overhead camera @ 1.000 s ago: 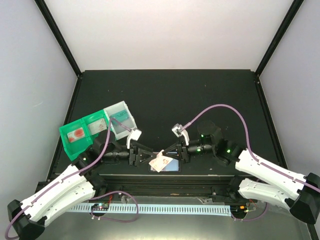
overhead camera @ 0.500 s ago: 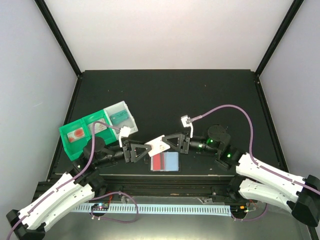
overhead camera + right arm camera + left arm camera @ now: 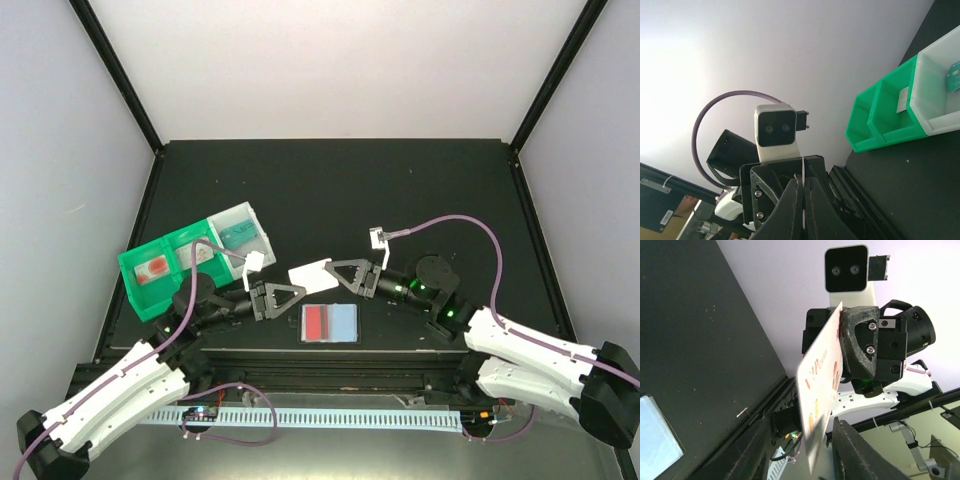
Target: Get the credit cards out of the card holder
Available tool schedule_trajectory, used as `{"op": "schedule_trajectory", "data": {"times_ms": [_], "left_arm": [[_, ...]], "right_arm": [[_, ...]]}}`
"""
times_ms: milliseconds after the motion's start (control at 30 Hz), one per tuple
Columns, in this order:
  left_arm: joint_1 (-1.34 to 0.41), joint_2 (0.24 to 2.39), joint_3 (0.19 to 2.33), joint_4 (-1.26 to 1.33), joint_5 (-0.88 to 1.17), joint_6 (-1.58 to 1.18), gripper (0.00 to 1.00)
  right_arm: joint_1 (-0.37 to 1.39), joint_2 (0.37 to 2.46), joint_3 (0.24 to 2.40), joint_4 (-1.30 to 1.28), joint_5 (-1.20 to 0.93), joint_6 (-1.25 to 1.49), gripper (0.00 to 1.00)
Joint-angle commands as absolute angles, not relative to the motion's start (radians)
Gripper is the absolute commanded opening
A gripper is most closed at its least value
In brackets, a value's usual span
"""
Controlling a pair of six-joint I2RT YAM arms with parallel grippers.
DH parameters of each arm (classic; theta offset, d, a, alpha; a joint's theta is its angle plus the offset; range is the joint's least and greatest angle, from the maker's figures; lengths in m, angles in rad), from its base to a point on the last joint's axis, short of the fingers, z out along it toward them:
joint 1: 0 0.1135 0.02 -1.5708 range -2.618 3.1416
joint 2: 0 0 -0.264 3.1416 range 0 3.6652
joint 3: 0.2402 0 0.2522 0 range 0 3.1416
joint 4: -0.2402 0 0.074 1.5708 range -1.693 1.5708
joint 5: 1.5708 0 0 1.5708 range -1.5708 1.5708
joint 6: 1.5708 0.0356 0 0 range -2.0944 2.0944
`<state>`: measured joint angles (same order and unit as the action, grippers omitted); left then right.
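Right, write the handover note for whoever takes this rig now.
Right gripper: shut on a white card, lifted clear of the table.
Left gripper: jaws apart around the card's free end, not clamped.
Card holder: open flat at the near edge; red shows in its left half, maybe another card.
Done: one card out.
Left: hand over or place it, perhaps in the tray; check the red side.

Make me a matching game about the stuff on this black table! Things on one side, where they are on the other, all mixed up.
Things:
1. white plastic card with orange print
2. flat folding card holder with red and pale blue panels
3. small teal card

Places:
A. inside the clear tray compartment
B. lying open on the black table
C. pinched in the right tool, up off the table

Pairs: 1-C, 2-B, 3-A
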<state>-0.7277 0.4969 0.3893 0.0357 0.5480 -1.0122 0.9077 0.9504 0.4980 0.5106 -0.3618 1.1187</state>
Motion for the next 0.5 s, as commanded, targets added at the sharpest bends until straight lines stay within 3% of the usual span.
{"op": "schedule_trajectory", "data": {"times_ms": [0, 400, 467], "left_arm": [[-0.726, 0.500, 0.382, 0.104, 0.563, -1.038, 0.34], [-0.726, 0.466, 0.364, 0.083, 0.524, -1.040, 0.03], [-0.726, 0.462, 0.364, 0.077, 0.517, -1.036, 0.02]], "right_arm": [[0.905, 0.957, 0.483, 0.576, -0.322, 1.146, 0.01], [0.905, 0.975, 0.450, 0.606, -0.305, 1.169, 0.01], [0.905, 0.976, 0.447, 0.606, -0.306, 1.168, 0.03]]}}
